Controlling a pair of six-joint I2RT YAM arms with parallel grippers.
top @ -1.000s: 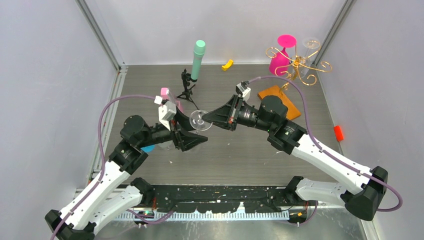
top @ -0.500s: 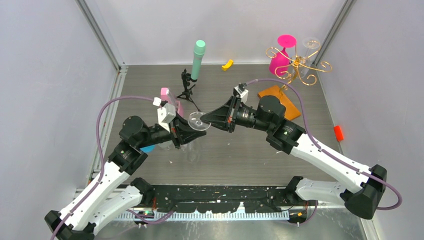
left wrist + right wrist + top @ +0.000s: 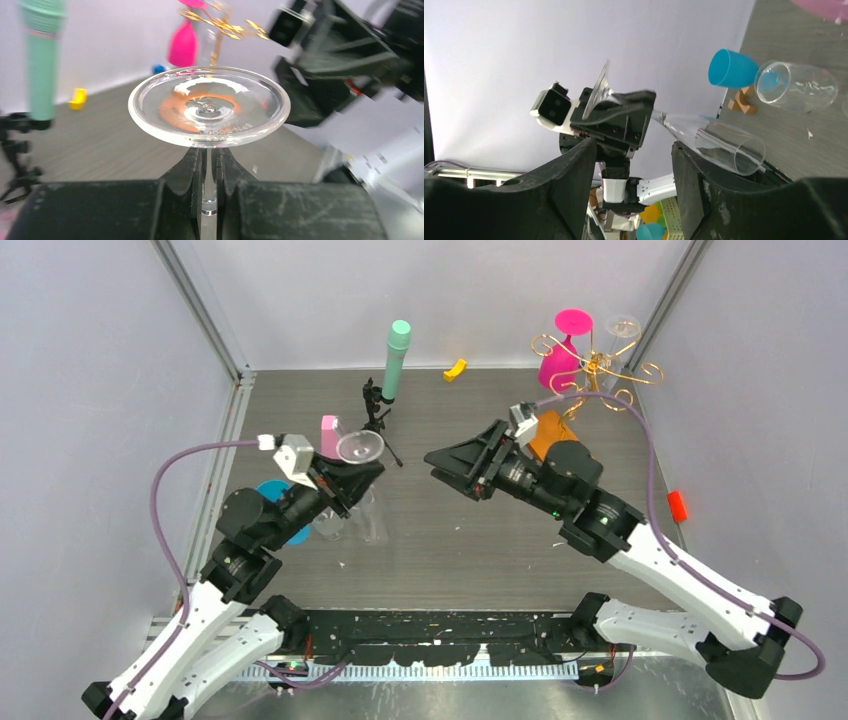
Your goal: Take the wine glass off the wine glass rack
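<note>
from above, the left gripper (image 3: 362, 472) is clamped on the stem of the clear wine glass (image 3: 360, 447). the glass is off the rack and tipped, its round foot pointing up and its bowl slanting down toward the table (image 3: 480, 550) on the left half. the right gripper (image 3: 440, 462) faces it across a gap, jaws spread, nothing in them. the wine glass rack (image 3: 597, 368) stands in the far right corner, well apart from the held glass, and the right arm partly hides its orange-brown base. a pink glass (image 3: 557, 362) and a second clear glass (image 3: 623, 332) hang from its scrolls. a green cylinder (image 3: 396, 358) sits on a black mini tripod (image 3: 375, 422) at the back, with a yellow piece (image 3: 455, 369) near it. a blue cup (image 3: 268, 490) lies beside the left arm.

in the left wrist view, the left gripper (image 3: 209, 165) has its two black fingers (image 3: 192, 167) pressed against the thin stem from both sides, just under the foot of the clear wine glass (image 3: 209, 106). the wine glass rack (image 3: 225, 27) and pink glass (image 3: 182, 42) show blurred, far behind.

in the right wrist view, the right gripper (image 3: 634, 150) has its fingers (image 3: 569, 185) wide apart and bare. beyond them the left gripper (image 3: 621, 122) holds the clear wine glass (image 3: 719, 142) by the stem. the blue cup (image 3: 730, 67), a clear tumbler (image 3: 796, 85) and small wooden blocks (image 3: 744, 100) lie on the table.
</note>
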